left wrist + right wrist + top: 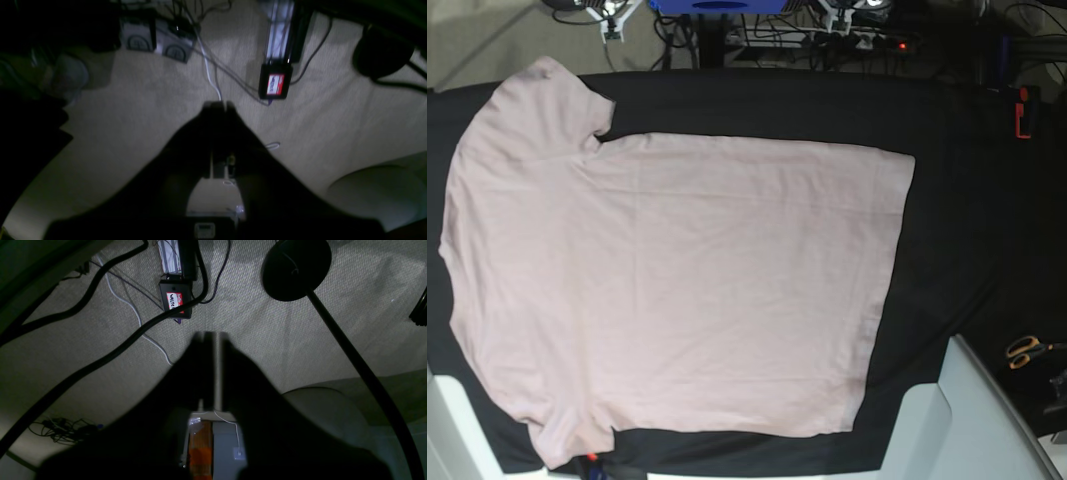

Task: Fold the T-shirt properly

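Note:
The pale pink T-shirt [677, 280] lies spread flat on the large black cloth [967, 200] in the base view, with its neck and sleeves to the left and its hem to the right. Both grippers show in part at the top edge of the base view. In the left wrist view my left gripper [219, 105] is shut and empty, pointing at carpeted floor. In the right wrist view my right gripper [213, 335] is shut and empty, with only a thin slit between the fingers, also over the carpet. The T-shirt is out of sight in both wrist views.
White panels sit at the bottom right [967, 420] and bottom left [442, 430] of the base view. Orange-handled scissors [1025, 350] lie at the right edge. On the floor are cables, a black box with a red label [176, 301] and a round black stand base [296, 268].

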`<act>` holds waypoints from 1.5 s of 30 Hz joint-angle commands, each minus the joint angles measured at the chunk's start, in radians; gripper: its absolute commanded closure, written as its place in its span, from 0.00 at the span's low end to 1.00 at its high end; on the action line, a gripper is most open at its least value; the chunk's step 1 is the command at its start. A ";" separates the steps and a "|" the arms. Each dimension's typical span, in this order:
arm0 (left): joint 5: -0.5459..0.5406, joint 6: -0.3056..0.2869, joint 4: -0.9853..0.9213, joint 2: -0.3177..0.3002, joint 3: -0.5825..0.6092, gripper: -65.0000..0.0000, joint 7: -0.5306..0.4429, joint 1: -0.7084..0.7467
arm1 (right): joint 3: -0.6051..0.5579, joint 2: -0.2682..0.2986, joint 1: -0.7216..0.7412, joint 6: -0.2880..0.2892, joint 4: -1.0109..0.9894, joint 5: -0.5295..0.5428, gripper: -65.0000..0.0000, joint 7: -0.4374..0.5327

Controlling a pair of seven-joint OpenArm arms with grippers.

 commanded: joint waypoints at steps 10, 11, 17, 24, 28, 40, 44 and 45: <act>0.001 0.002 0.004 -0.002 0.000 1.00 0.002 0.022 | 0.004 -0.006 -0.024 -0.003 0.003 0.002 1.00 -0.001; 0.001 0.002 0.004 -0.002 0.000 1.00 0.001 0.022 | 0.004 -0.006 -0.024 -0.003 0.003 0.002 1.00 -0.001; 0.001 0.002 0.004 -0.002 0.000 1.00 0.001 0.022 | 0.006 -0.008 -0.027 -0.003 0.000 0.002 1.00 -0.001; 0.004 0.002 0.004 -0.004 0.000 1.00 0.001 0.017 | 0.007 -0.010 -0.040 -0.003 0.006 0.003 1.00 -0.001; 0.002 0.002 0.071 -0.024 0.000 1.00 0.001 0.056 | 0.007 -0.010 -0.061 -0.003 0.031 0.003 1.00 -0.007; 0.002 0.002 0.625 -0.117 0.000 1.00 0.002 0.350 | 0.042 -0.010 -0.437 -0.006 0.686 0.003 1.00 -0.241; 0.002 0.002 0.777 -0.140 -0.002 1.00 0.002 0.418 | 0.154 -0.026 -0.561 -0.006 0.988 0.003 1.00 -0.307; 0.002 0.002 0.811 -0.151 -0.002 1.00 0.002 0.429 | 0.182 -0.029 -0.575 -0.006 1.047 0.003 1.00 -0.317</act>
